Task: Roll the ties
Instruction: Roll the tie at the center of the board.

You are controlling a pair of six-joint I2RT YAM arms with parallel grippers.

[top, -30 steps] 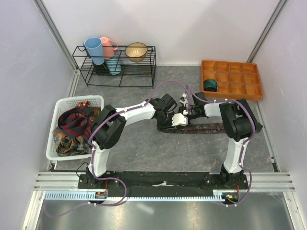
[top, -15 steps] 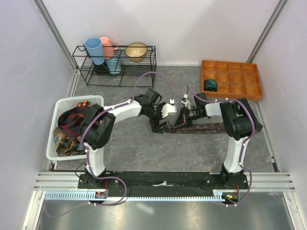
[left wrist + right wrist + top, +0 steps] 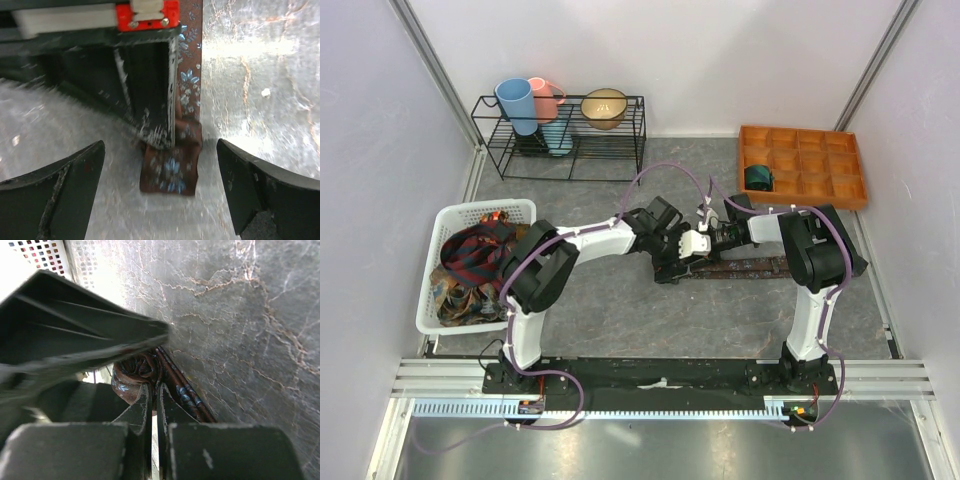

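Observation:
A maroon-brown tie [image 3: 752, 267] with pale blue flowers lies stretched along the table toward the right. Its left end is folded into a small roll [image 3: 131, 374]. My right gripper [image 3: 154, 390] is shut on that roll, its tips pressed into the cloth; from above, the right gripper [image 3: 707, 238] sits over the tie's left end. My left gripper [image 3: 161, 192] is open wide, one dark finger [image 3: 59, 186] on each side of the tie's flat end [image 3: 171, 174], touching nothing. From above, the left gripper [image 3: 682, 250] faces the right one closely.
A white basket [image 3: 432, 305] at the left holds more ties [image 3: 470, 262]. An orange divided tray [image 3: 820, 185] at the back right has a teal rolled tie [image 3: 757, 177] in one cell. A black wire rack [image 3: 565, 160] with cups and a bowl stands at the back.
My left gripper's jaws have opened wide. The left arm swung a little left and back, and now sits at the tie's end again. The right gripper has stayed shut in place.

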